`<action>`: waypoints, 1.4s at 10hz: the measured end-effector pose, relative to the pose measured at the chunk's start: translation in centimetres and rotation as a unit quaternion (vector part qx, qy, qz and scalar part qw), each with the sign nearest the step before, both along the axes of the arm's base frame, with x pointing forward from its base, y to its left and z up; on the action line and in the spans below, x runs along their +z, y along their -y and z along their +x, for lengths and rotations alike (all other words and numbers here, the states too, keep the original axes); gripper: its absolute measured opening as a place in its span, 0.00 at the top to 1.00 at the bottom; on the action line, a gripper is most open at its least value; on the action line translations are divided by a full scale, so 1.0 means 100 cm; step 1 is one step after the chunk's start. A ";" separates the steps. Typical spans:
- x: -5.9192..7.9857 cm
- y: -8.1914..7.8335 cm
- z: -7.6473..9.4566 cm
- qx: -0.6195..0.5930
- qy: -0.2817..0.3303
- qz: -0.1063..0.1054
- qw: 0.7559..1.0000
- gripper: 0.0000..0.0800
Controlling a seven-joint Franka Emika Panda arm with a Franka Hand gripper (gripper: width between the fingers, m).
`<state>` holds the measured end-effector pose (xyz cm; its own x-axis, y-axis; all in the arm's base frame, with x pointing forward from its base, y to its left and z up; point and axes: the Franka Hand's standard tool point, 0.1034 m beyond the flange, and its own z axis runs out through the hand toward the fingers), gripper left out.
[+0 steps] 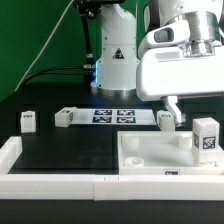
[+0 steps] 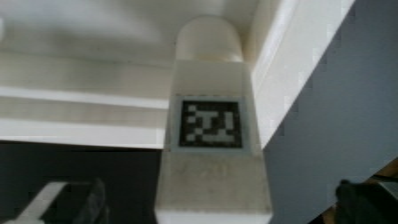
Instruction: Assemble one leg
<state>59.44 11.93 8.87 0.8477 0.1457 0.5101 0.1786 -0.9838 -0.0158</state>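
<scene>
My gripper (image 1: 171, 110) hangs low at the near right corner of the large white tray-like piece (image 1: 150, 158), right over a small white leg (image 1: 165, 120). In the wrist view this leg (image 2: 214, 120) fills the middle, its black-and-white tag facing the camera. It lies between my two fingers (image 2: 64, 204), and a dark gap shows on each side of it. The gripper (image 2: 214, 208) is open around the leg and does not touch it. Three more legs show in the exterior view: one (image 1: 207, 135) on the right by the tray and two (image 1: 27, 121) (image 1: 65, 117) on the left.
The marker board (image 1: 113, 116) lies at the back of the black table, in front of the arm's base. A white L-shaped rail (image 1: 45, 180) runs along the front and left edges. The tray's white walls (image 2: 107, 90) stand close behind the leg.
</scene>
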 end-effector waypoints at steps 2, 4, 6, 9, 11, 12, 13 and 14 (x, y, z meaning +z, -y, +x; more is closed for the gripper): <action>-0.002 -0.001 -0.001 0.002 -0.019 -0.001 1.000 0.19; -0.009 0.001 -0.006 0.009 -0.114 -0.010 0.993 0.19; -0.010 0.001 -0.007 0.014 -0.197 -0.015 0.980 0.19; -0.012 0.004 0.001 0.016 -0.300 -0.021 0.954 0.19; -0.008 0.003 0.010 0.011 -0.292 -0.019 0.956 0.19; -0.006 0.004 0.015 0.010 -0.289 -0.018 0.957 0.19; -0.005 0.003 0.017 0.010 -0.287 -0.017 0.958 0.19; -0.006 0.002 0.016 0.009 -0.286 -0.017 0.958 0.20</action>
<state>61.08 11.75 8.29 0.9842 0.1716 -0.0432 0.1675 -0.9822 -0.0847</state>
